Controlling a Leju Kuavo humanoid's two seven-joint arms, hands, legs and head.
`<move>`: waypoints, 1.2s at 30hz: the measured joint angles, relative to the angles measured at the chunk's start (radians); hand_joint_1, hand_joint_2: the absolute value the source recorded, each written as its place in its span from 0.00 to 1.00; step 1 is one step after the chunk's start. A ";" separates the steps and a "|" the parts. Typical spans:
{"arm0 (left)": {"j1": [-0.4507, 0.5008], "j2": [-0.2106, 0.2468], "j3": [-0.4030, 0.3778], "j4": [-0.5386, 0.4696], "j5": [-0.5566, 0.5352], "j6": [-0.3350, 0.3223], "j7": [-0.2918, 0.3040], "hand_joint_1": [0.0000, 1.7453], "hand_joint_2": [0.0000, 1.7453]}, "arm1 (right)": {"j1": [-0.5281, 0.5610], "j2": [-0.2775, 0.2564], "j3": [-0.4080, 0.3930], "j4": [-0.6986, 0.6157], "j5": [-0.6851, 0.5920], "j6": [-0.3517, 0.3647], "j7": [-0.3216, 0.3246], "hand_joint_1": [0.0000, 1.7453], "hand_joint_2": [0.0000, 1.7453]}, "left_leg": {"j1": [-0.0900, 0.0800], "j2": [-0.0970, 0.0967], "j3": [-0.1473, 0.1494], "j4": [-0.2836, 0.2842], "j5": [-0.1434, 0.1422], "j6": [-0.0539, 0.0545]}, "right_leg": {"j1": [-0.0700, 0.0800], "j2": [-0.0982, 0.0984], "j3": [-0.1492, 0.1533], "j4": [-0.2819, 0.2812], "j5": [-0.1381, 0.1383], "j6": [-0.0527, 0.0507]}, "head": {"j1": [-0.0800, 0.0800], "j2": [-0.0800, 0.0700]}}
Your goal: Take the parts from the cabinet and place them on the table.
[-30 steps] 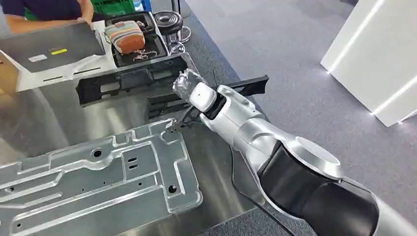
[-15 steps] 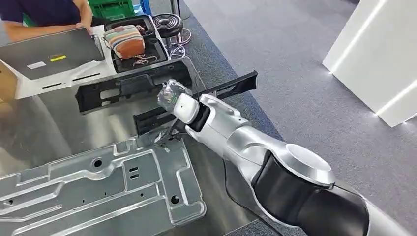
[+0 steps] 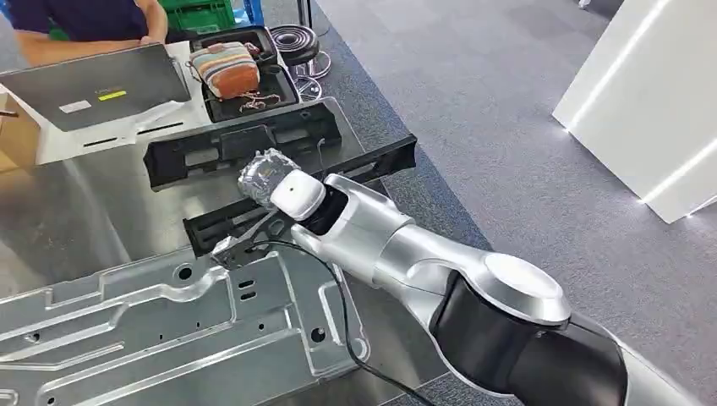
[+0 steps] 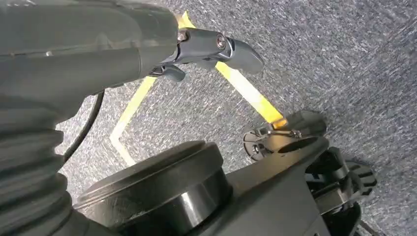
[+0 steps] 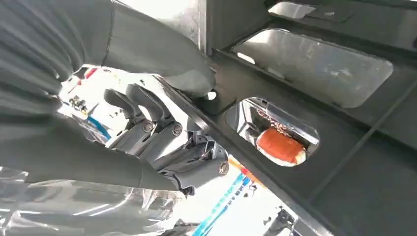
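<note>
My right hand [image 3: 264,176], wrapped in clear film, grips a long black plastic part [image 3: 385,158] that lies slantwise just above the steel table [image 3: 84,228]. In the right wrist view the thumb [image 5: 162,54] presses one face of this black part [image 5: 344,147] and the darker fingers [image 5: 147,123] clasp the other. The part's near end hangs by the corner of a large silver metal plate [image 3: 169,330]. A second black part [image 3: 245,144] lies flat on the table behind it. My left hand [image 4: 196,46] hangs over grey carpet, holding nothing.
A black case [image 3: 279,85] with a striped pouch [image 3: 224,68], a grey board [image 3: 101,85] and a person [image 3: 76,21] are at the table's far end. A stool [image 3: 296,38] stands beyond. A white cabinet [image 3: 651,101] is to the right. A cable [image 3: 342,313] trails over the plate.
My right arm has swung left and carried the long black part with it, from the table's right edge toward the metal plate's corner. The view has shifted slightly.
</note>
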 joint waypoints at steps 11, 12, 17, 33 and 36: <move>-0.011 -0.002 -0.007 0.000 -0.072 0.002 0.010 0.00 1.00 | 0.013 0.000 0.056 0.000 -0.055 -0.055 -0.027 1.00 1.00 | 0.000 0.001 0.000 0.000 0.001 -0.001 | 0.002 0.001 -0.002 0.003 0.000 0.003 | 0.000 0.000; -0.011 -0.002 -0.010 0.000 -0.081 0.002 0.010 0.00 1.00 | 0.016 0.000 0.061 -0.003 -0.056 -0.058 -0.030 1.00 1.00 | 0.000 0.001 0.001 0.000 0.001 -0.001 | 0.002 0.001 -0.002 0.003 0.000 0.003 | 0.000 0.000; -0.012 -0.002 -0.034 0.000 -0.109 0.001 -0.001 0.00 0.00 | 0.030 0.000 0.091 -0.029 -0.047 -0.063 -0.059 0.00 0.00 | 0.000 0.002 0.001 -0.001 0.002 -0.003 | 0.003 0.001 -0.003 0.005 0.000 0.002 | 0.000 0.000; -0.012 -0.002 -0.053 0.000 -0.094 0.018 0.005 0.00 0.00 | 0.062 0.000 0.131 -0.053 -0.036 -0.076 -0.067 0.00 0.00 | 0.000 0.001 -0.003 -0.001 0.003 -0.005 | 0.003 0.001 -0.007 0.006 0.000 0.002 | 0.000 0.000; -0.012 -0.002 -0.053 0.000 -0.092 0.018 0.007 0.00 0.00 | 0.064 0.000 0.131 -0.052 -0.036 -0.083 -0.066 0.00 0.00 | 0.000 0.001 -0.003 -0.001 0.003 -0.005 | 0.003 0.001 -0.008 0.006 0.000 0.002 | 0.000 0.000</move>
